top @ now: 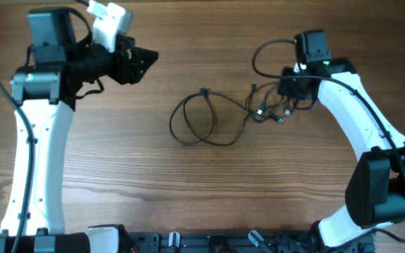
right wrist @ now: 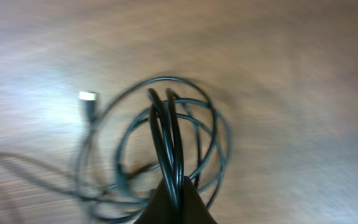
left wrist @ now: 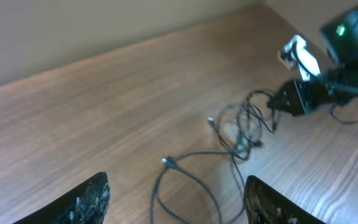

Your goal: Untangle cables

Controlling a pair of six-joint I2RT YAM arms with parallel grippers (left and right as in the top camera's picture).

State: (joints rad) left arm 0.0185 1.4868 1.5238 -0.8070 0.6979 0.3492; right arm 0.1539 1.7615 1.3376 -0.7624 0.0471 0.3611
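So the right gripper [right wrist: 174,190] is pinched shut on the cables [right wrist: 166,134]. In its wrist cam you can see two or three black strands running straight up out of the closed fingertips, with the rest of the coil fanning out in rings around them over the wood. A small silvery plug tip [right wrist: 87,96] sticks out on the left side of that coil. From overhead, the right gripper [top: 281,98] sits right of centre toward the far edge of the table [top: 188,190], with a messy knot of the cables [top: 264,109] bunched right at its fingers. From that knot a strand runs left into a big loose loop lying flat around the middle of the table, and another plug end pokes up at the top of the loop. The left gripper [top: 145,59] is well away from all that, over at the far left, with its jaws spread wide and nothing in them. Its own cam agrees: the left gripper [left wrist: 178,186] shows two fingers [left wrist: 89,202] far apart at the bottom of the shot, just bare wood and a bit of the loop between them farther off. You can also see the right gripper [left wrist: 275,102] across the table with the tangle at its tip. That view is kinda blurry, so I can't tell how many separate cables are in there.
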